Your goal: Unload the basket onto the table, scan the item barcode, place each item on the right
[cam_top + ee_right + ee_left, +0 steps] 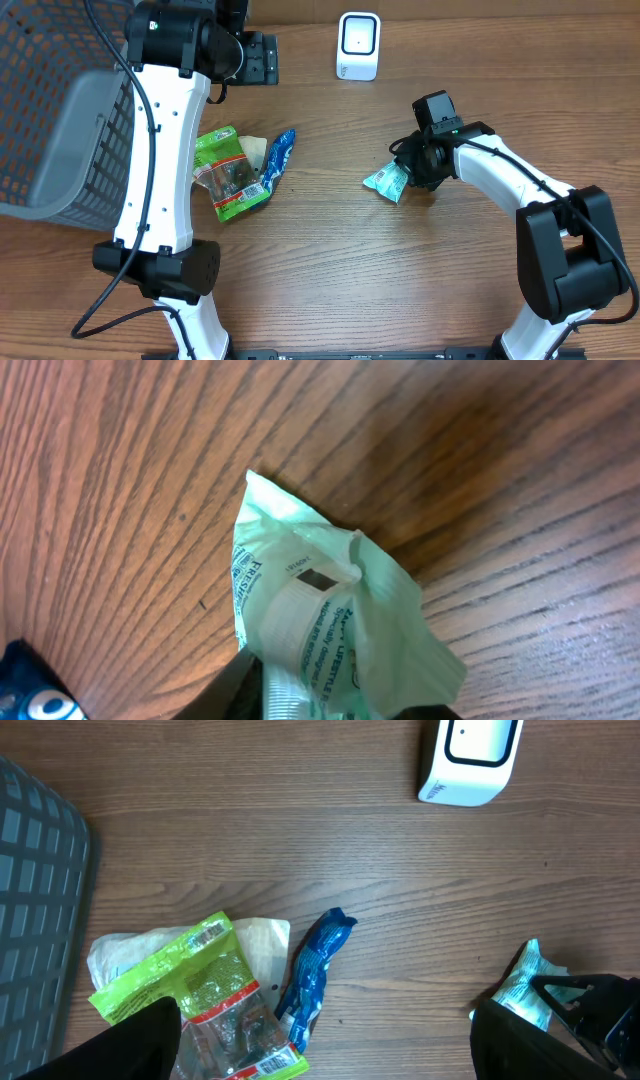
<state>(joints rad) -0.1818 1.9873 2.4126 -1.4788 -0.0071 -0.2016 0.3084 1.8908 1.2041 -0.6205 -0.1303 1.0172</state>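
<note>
The item, a crumpled mint-green wipes packet [388, 182] [320, 620], lies mid-right on the wooden table. My right gripper [415, 168] [330, 705] is closing on its near end, and the film is bunched between the dark fingers. The packet's printed side faces up and I see no barcode. The white scanner [358, 45] [470, 760] stands at the back centre, well away from the packet. My left gripper [262, 58] [320, 1055] hangs open and empty above the table, over the pile of other packets. The left wrist view also catches the packet [528, 988] at its right edge.
A green snack bag [228, 170] [200, 995], a white pouch [255, 148] beneath it and a blue packet [278, 158] [315, 975] lie left of centre. A grey mesh basket [60, 130] [35, 920] fills the far left.
</note>
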